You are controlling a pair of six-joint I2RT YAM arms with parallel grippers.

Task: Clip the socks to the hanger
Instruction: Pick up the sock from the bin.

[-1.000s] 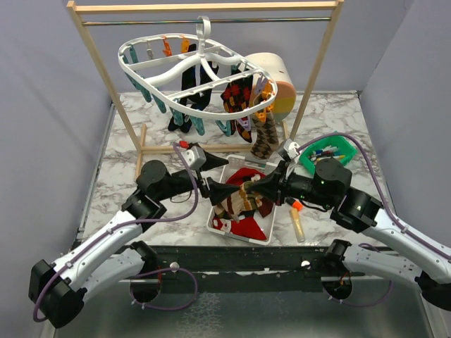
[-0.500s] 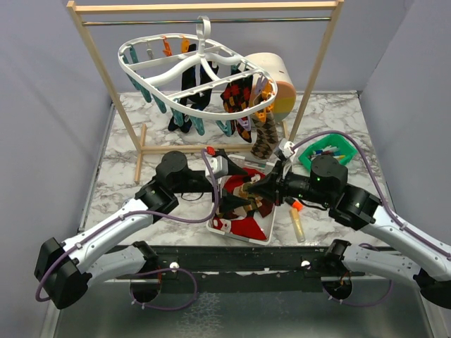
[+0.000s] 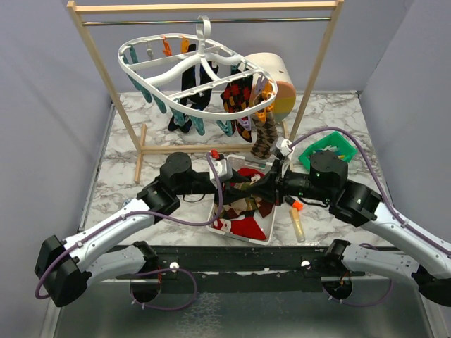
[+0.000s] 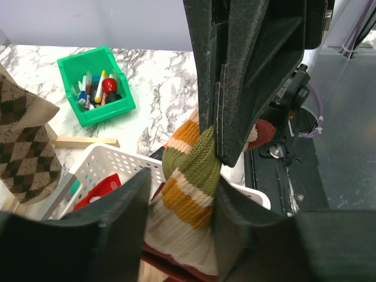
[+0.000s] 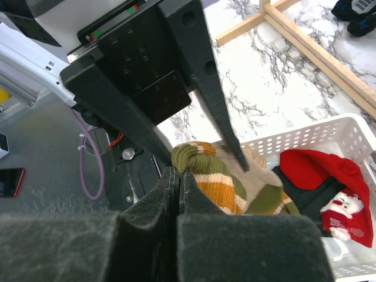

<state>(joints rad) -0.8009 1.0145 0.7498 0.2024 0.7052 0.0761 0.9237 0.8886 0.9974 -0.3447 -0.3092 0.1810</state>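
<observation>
A green, orange and white striped sock (image 3: 248, 184) hangs between my two grippers above the white basket (image 3: 214, 220). My right gripper (image 3: 263, 184) (image 5: 179, 173) is shut on its green cuff (image 5: 200, 158). My left gripper (image 3: 236, 180) (image 4: 183, 189) has its jaws against both sides of the sock's body (image 4: 189, 179), just under the right fingers (image 4: 235, 88). More socks (image 3: 246, 227), red and argyle, lie in the basket. The white oval hanger (image 3: 158, 65) hangs from the rod with black socks (image 3: 194, 91) and an argyle sock (image 3: 264, 139) clipped on.
The wooden rack (image 3: 106, 77) stands at the back, with a cream cylinder (image 3: 271, 70) behind it. A green bin of markers (image 3: 328, 151) (image 4: 94, 111) sits right of the basket. An orange-capped tube (image 3: 298, 222) lies beside the basket's right wall.
My left arm has swung right over the basket to meet the right gripper, and its jaws have narrowed from wide open onto the striped sock. The right gripper stayed shut and shifted slightly.
</observation>
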